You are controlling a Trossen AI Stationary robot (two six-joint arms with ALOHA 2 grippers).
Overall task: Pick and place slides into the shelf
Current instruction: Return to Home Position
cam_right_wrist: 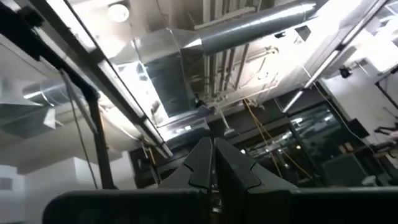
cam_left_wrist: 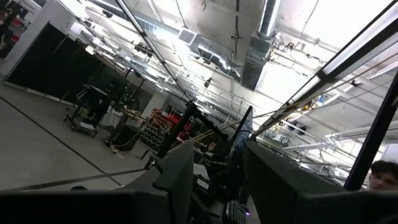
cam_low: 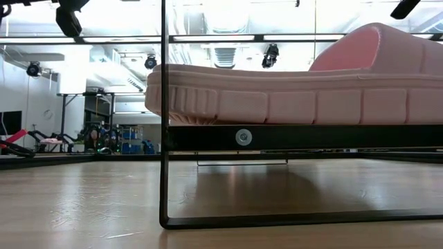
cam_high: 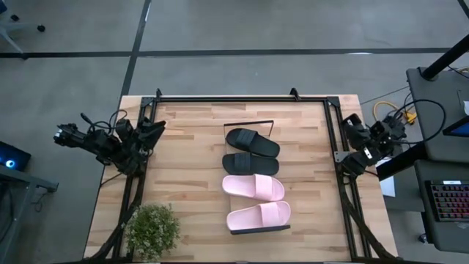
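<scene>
Four slides lie side by side on the shelf (cam_high: 249, 123) at the table's middle. Two are black (cam_high: 252, 141) (cam_high: 250, 163) and two pink (cam_high: 253, 187) (cam_high: 258, 215). In the low view the nearest pink slide (cam_low: 297, 90) rests sole-down on the shelf's board (cam_low: 304, 136), above the black wire frame (cam_low: 164, 173). My left gripper (cam_high: 155, 126) is pulled back at the table's left edge, tipped upward and open (cam_left_wrist: 217, 168), with nothing between its fingers. My right gripper (cam_high: 350, 126) is at the table's right edge, also tipped upward, and shut (cam_right_wrist: 213, 162) on nothing.
A small potted plant (cam_high: 152, 229) stands at the table's near left corner. A black frame (cam_high: 242, 97) runs along the far edge and down both sides. Bare wood lies to the left and right of the shelf. Desks with cables and a keyboard stand beyond the right edge.
</scene>
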